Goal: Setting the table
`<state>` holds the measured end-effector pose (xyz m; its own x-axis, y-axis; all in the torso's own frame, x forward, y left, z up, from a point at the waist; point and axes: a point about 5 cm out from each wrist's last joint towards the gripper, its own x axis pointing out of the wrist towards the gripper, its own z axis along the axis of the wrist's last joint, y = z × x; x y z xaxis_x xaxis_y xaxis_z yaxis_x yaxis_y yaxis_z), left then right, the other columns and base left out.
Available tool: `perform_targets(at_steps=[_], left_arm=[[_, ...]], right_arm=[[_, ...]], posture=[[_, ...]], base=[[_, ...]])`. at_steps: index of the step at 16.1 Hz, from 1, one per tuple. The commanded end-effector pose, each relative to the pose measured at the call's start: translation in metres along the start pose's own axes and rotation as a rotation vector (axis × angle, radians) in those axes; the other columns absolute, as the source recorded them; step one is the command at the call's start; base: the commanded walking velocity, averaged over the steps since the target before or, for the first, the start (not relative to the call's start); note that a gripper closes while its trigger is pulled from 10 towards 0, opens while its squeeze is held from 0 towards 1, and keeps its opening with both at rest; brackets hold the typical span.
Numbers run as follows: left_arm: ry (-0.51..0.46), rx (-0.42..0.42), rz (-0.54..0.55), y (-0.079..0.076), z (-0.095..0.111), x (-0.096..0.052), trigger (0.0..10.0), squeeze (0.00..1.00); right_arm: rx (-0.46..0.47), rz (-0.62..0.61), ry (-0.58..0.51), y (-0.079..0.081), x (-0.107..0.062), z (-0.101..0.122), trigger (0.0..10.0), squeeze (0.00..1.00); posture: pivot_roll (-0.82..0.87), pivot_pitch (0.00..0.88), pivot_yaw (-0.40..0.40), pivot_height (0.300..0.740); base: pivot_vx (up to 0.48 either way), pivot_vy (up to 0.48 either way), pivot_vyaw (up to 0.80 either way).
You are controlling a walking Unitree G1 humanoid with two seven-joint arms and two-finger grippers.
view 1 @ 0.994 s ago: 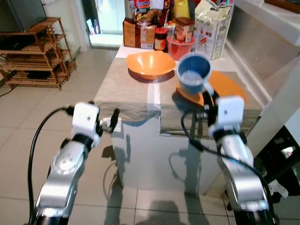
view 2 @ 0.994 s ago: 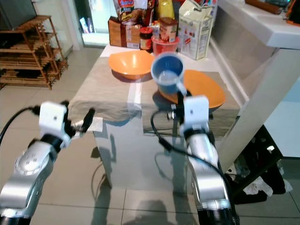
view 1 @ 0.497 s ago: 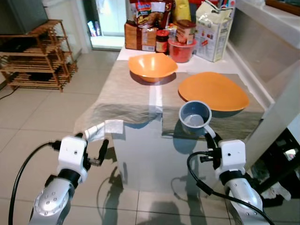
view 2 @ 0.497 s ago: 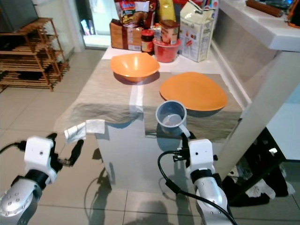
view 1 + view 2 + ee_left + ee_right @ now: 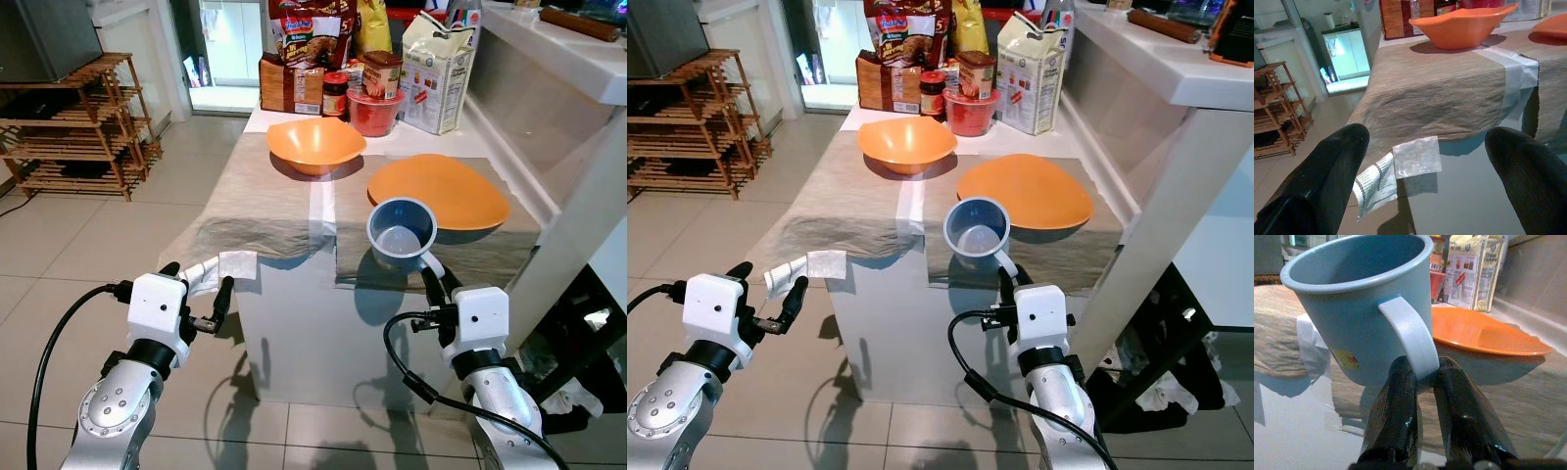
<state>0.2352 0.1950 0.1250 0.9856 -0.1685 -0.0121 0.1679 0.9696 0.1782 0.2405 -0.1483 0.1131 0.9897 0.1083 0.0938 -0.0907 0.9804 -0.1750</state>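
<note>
My right gripper (image 5: pixel 432 281) is shut on the handle of a light blue cup (image 5: pixel 400 233), with both fingers (image 5: pixel 1396 416) pinching the handle. The cup is held upright over the table's front edge, just in front of the flat orange plate (image 5: pixel 438 191). An orange bowl (image 5: pixel 315 144) stands farther back on the left half of the beige cloth (image 5: pixel 265 206). My left gripper (image 5: pixel 197 286) is open and empty, low in front of the table's near left corner, its fingers (image 5: pixel 1327 171) spread wide.
Food packets, jars and a red tub (image 5: pixel 377 110) crowd the table's far end. A white paper tag (image 5: pixel 223 266) hangs at the cloth's front left edge. A white counter (image 5: pixel 578 69) runs along the right, a wooden rack (image 5: pixel 73 122) stands far left, with tiled floor around.
The view has shifted. The right gripper brought the cup down from above the plate to the table's front edge, then lifted it slightly. Both arms sit lower than a second ago.
</note>
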Motion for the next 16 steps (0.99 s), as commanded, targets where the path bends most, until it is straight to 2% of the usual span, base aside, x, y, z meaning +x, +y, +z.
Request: perform_targets(at_steps=[1, 2, 4, 5, 8, 12, 16], left_arm=[[0.003, -0.003, -0.016, -0.003, -0.001, 0.0, 10.0, 0.0], [0.001, -0.005, -0.017, -0.004, 0.0, -0.001, 10.0, 0.0], [-0.008, -0.006, -0.017, -0.007, 0.003, 0.0, 10.0, 0.0], [-0.012, -0.005, -0.017, -0.008, 0.004, 0.0, 10.0, 0.0], [-0.015, 0.002, -0.022, -0.008, 0.005, 0.0, 10.0, 0.0], [-0.03, -0.004, -0.038, -0.011, 0.008, 0.003, 10.0, 0.0], [-0.051, -0.03, -0.047, -0.016, 0.013, 0.006, 10.0, 0.0]], right_arm=[[-0.003, -0.002, -0.019, 0.001, 0.001, 0.003, 0.0, 0.0], [-0.023, -0.012, -0.052, 0.0, 0.002, 0.006, 0.0, 0.0], [-0.099, -0.036, -0.222, -0.004, 0.01, 0.034, 0.0, 0.0], [-0.124, -0.022, -0.261, -0.001, 0.008, 0.04, 0.0, 0.0], [-0.099, -0.045, -0.2, -0.001, 0.005, 0.031, 0.0, 0.0], [-0.091, -0.037, -0.177, 0.002, 0.006, 0.026, 0.0, 0.0], [-0.083, -0.015, -0.118, 0.002, 0.013, 0.015, 0.0, 0.0]], posture=[[-0.02, 0.0, 0.021, 0.74], [-0.02, 0.0, 0.021, 0.74], [-0.02, 0.0, 0.021, 0.74], [-0.02, 0.0, 0.022, 0.74], [-0.02, 0.0, 0.027, 0.74], [-0.02, 0.0, 0.031, 0.74], [-0.02, 0.0, 0.028, 0.74]], base=[[0.0, 0.0, 0.0], [0.0, 0.0, 0.0], [0.0, 0.0, 0.0], [0.0, 0.0, 0.0], [0.0, 0.0, 0.0], [0.0, -0.48, 0.0], [0.0, -0.48, 0.0]])
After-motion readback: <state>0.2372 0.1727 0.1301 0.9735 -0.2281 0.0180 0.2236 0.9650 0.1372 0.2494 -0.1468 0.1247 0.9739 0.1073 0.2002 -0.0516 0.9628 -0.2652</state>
